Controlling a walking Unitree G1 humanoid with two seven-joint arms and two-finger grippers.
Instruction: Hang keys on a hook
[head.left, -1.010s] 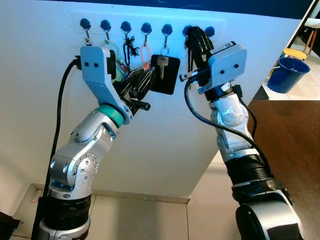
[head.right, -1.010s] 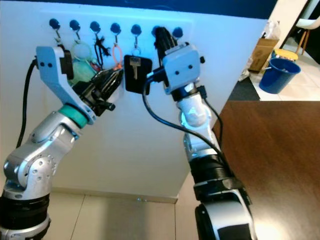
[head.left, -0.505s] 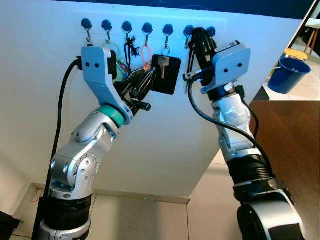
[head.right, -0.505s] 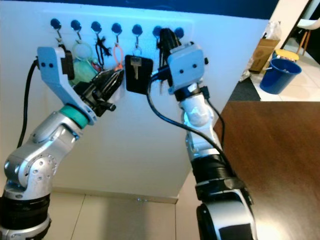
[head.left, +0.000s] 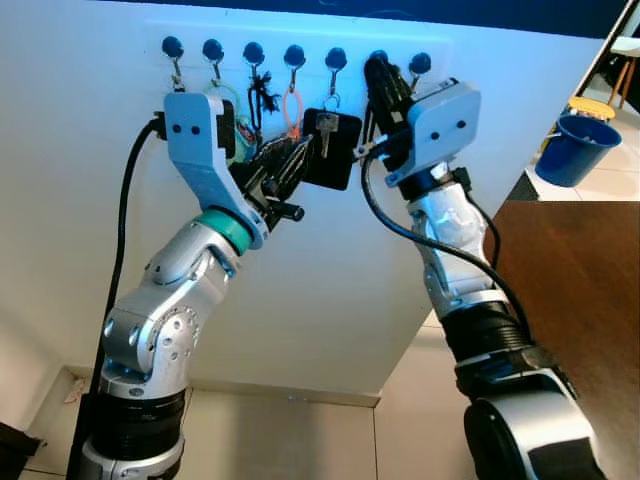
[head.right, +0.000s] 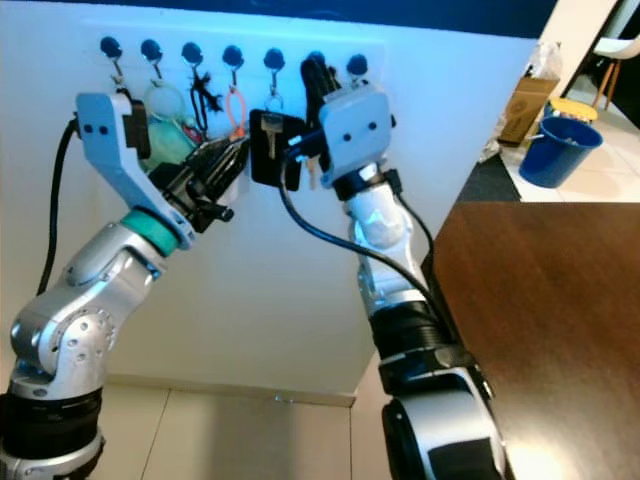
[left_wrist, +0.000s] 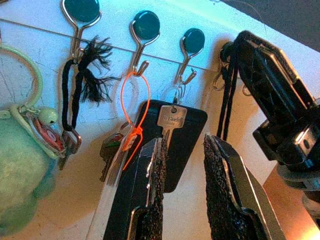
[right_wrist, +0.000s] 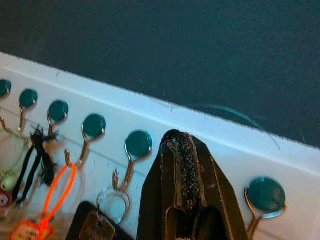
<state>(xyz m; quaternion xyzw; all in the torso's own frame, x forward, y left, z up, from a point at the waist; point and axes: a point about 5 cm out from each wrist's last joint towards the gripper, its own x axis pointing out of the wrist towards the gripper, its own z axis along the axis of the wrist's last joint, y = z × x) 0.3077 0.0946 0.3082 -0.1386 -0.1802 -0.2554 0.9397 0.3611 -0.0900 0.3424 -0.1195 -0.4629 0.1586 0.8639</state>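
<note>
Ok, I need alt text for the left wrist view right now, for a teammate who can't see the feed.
The left gripper is open just below a silver key on a black fob, which hangs from a teal-capped hook on a white wall. Neighbouring hooks hold an orange loop and a black tassel; the right gripper reaches the next hook along.

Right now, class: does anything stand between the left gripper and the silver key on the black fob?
Nothing visible does. The left gripper, fingers open, points straight at the silver key, hanging against the black fob. The orange loop hangs on the neighbouring hook, off to one side.
</note>
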